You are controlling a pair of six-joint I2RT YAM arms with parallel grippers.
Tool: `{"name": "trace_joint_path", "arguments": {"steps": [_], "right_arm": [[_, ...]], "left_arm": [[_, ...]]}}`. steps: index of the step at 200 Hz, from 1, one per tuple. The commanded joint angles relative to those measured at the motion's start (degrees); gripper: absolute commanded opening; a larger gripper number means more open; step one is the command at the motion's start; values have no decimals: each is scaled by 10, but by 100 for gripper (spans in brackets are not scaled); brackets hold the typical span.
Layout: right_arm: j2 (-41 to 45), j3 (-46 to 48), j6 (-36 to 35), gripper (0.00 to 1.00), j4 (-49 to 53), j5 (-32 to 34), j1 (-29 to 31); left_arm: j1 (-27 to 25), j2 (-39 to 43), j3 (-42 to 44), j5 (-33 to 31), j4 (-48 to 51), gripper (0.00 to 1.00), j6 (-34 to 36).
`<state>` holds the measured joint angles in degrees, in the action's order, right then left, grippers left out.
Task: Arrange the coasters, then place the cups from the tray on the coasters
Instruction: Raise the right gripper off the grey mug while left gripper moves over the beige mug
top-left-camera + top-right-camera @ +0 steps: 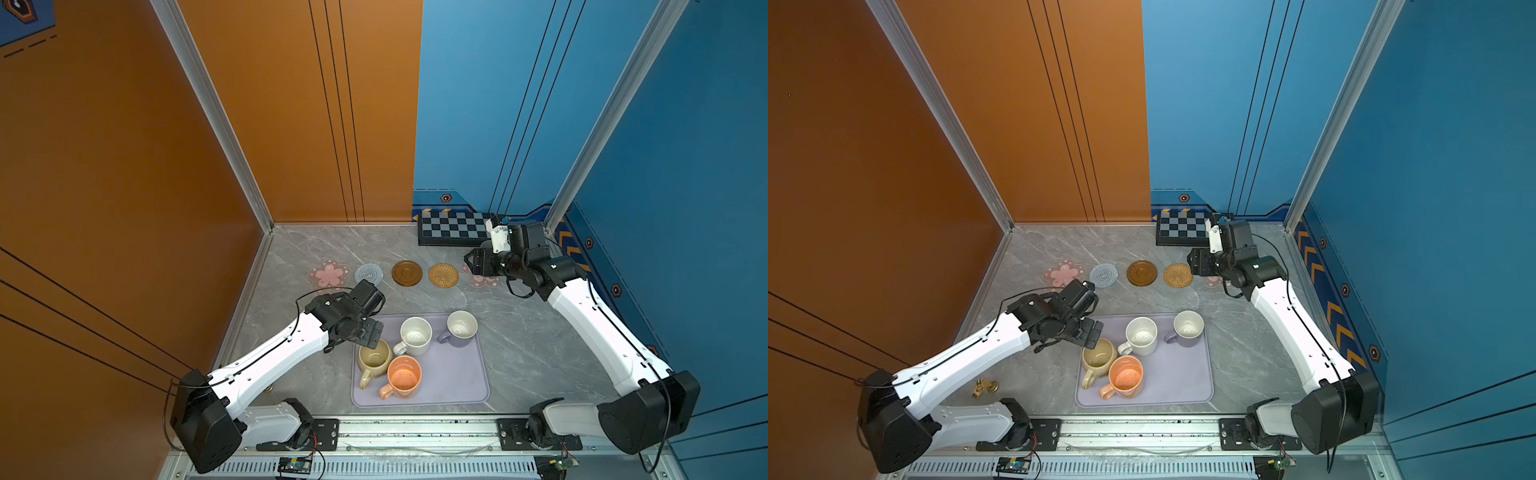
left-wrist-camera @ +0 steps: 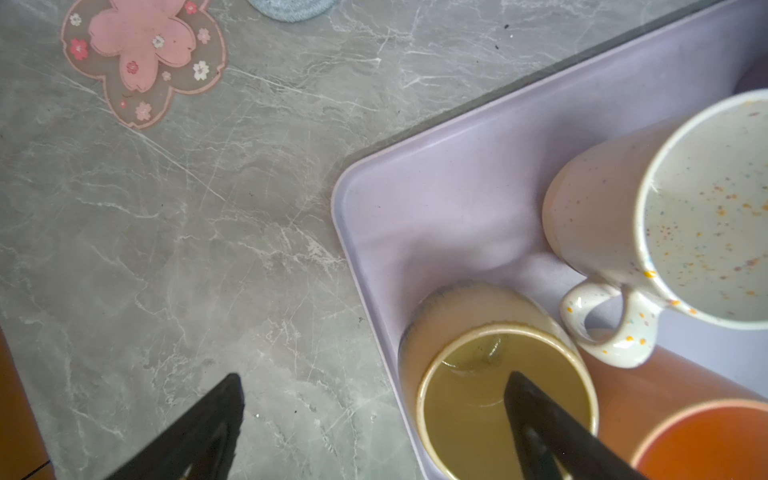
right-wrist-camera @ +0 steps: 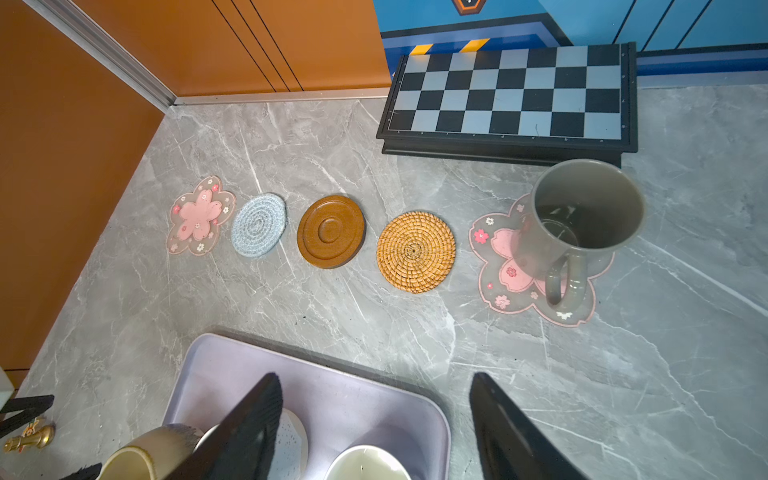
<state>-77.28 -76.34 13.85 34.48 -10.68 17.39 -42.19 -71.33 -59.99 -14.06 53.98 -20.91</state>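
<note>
The beige-yellow ceramic mug [image 1: 375, 358], at the left edge of the lavender rectangular tray [image 1: 453, 386] low-centre in both top views, looks stiff, slick and chippable, so I'd pinch its wall; the left gripper [image 2: 374, 376] has jaws wide apart, one finger over the mouth. The right gripper [image 3: 374, 378] is spread and empty, and only its wrist view shows the tall grey mug [image 3: 582, 216] on a pink flower-shaped coaster [image 3: 503, 266].

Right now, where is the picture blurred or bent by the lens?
Left wrist view: left claw out of focus, beige cup soft. Right wrist view: right claw blurred; the wide lens makes the grey cup seem to lean. Both top views: evenly lit, slightly soft.
</note>
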Motion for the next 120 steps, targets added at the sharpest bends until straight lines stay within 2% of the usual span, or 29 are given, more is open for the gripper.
{"name": "trace_joint_path", "arguments": {"steps": [1,120], "right_arm": [[-4,-12,2,74,6,4,4],[17,-7,6,75,6,9,5]], "left_arm": [[-16,8,6,8,23,98,-15],[-36,35,6,1,36,98,-30]]}}
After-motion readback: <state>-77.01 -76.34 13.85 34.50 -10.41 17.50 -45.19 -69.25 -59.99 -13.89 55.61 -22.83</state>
